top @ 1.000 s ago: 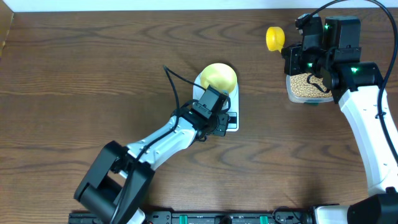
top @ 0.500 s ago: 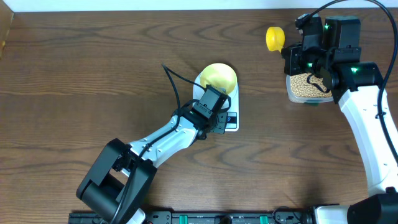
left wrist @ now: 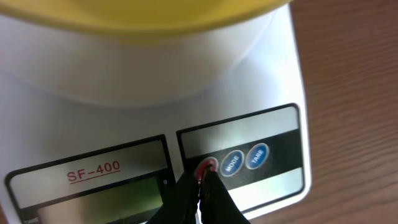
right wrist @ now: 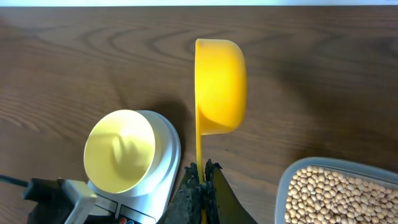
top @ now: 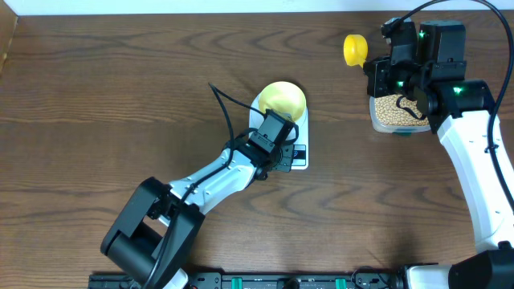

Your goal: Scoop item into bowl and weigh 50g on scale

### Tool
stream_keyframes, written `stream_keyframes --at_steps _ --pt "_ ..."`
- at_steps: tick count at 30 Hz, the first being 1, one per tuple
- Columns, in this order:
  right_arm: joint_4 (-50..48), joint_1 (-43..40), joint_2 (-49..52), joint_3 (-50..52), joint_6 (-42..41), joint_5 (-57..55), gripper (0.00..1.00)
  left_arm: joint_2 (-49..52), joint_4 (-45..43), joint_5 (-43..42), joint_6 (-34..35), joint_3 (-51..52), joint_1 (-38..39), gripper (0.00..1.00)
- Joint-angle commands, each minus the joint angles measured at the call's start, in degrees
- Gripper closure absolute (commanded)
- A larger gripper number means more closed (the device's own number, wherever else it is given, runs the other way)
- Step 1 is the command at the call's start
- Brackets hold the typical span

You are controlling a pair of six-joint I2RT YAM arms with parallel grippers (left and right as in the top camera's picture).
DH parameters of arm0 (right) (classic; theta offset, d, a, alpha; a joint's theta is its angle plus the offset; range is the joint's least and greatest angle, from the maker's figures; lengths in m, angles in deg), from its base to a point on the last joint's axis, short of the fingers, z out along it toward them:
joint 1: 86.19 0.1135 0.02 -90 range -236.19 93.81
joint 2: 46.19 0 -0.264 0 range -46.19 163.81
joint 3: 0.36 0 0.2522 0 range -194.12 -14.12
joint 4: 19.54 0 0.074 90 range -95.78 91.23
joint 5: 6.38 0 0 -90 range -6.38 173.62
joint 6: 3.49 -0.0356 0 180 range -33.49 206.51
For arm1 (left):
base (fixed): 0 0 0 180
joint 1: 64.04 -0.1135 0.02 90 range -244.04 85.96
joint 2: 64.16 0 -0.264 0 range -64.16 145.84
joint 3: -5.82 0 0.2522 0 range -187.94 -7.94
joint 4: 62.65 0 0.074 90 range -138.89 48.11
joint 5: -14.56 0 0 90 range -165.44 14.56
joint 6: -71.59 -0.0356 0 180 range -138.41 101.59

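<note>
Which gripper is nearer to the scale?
Left. The left gripper, jaws shut, is at the red button on the scale; the right gripper holds the scoop off by the bean tub.

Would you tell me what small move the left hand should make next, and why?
Probably press the left hand down on the red button: its shut tips touch it, the bowl sits empty, and the right hand holds the scoop.

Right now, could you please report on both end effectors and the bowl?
Left end effector shut, tips at red button on scale. Right end effector shut on scoop. Bowl empty on scale. Nothing blocking.
</note>
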Motion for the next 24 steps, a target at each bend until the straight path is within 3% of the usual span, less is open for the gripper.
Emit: stream_keyframes --at_steps 1,24 --pt "-0.2 -0.2 -0.3 -0.2 0.4 0.3 0.99 1.6 -0.1 1.1 0.5 0.4 0.0 0.93" --pt "-0.3 -0.2 -0.3 -0.2 -0.5 0.3 0.99 2.0 -0.8 -0.3 0.7 0.4 0.0 0.93"
